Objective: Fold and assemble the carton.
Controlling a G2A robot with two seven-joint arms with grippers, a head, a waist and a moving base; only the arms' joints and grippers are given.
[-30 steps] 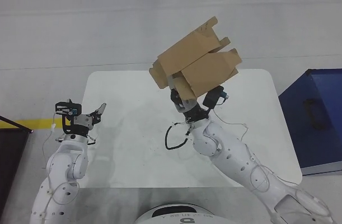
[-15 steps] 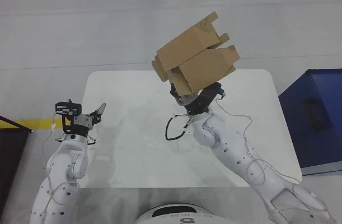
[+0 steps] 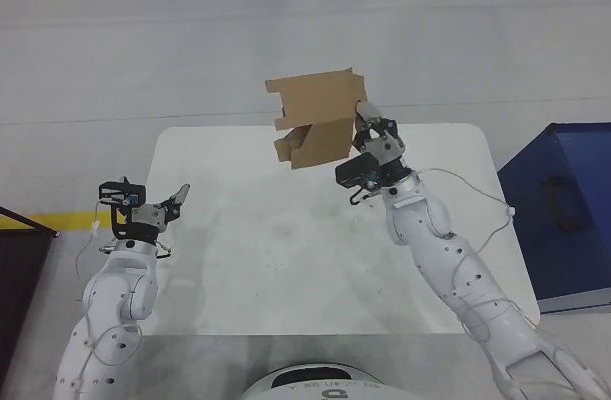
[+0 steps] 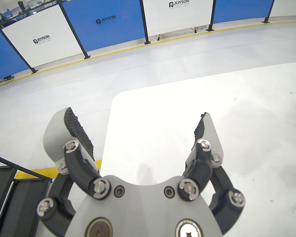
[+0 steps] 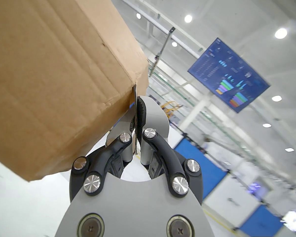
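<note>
Top view first: the carton [image 3: 315,115] is held aloft over the counter's [image 3: 235,270] far edge, tilted, its flapped open end turned toward the robot's left. What lies inside cannot be made out. A thin cardboard edge at one corner is pinched between the clenched fingers of the right gripper [image 5: 137,104], with the box body just beside them. The left gripper [image 4: 137,114] is seen released, fingers spread wide, over the counter's left corner, well apart from the carton. A blue bin [image 3: 575,220] is parked beside the counter, its contents not discernible.
</note>
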